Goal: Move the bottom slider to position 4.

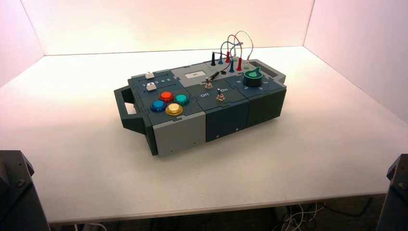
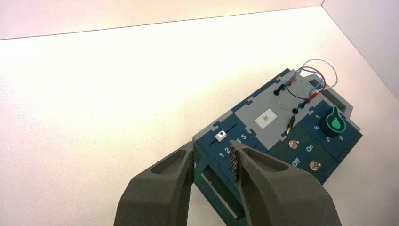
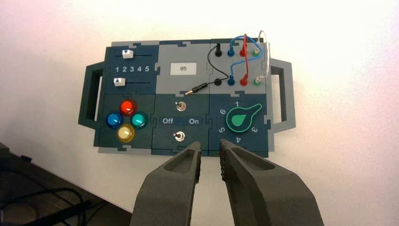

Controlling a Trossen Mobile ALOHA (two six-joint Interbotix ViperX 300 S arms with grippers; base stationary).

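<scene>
Right wrist view gives the plainest look at the bottom slider [image 3: 119,82]: its small white cap sits at the start of its dark slot, under the printed 1 of the row 1 2 3 4 5, on the blue-grey panel at the box's left end, just above the four round coloured buttons [image 3: 125,120]. Position 4 [image 3: 139,69] is three numerals further along that row, toward the middle of the box. A twin white cap [image 3: 127,54] rides the other slot, beyond the numerals, and must be left alone.

To do this step well, I judge that the nearer arm should come down with one fingertip against the side of the cap that faces the box's handle, then push straight along the slot with light, steady force. The cap is small and probably slides easily, so overshooting to 5 is the likely fault; the push should slow as the cap nears the 4. A pinch across the cap would also work, if the pads clear the red button close by.

Neither arm has reached the box [image 1: 202,103] yet. The left claw [image 2: 214,162] hangs above the surface, apart from the slider end of the box, its two fingers parted by a narrow gap with nothing between them. The right claw [image 3: 210,160] hovers on the near side of the box, likewise slightly apart and empty, touching nothing.
</scene>
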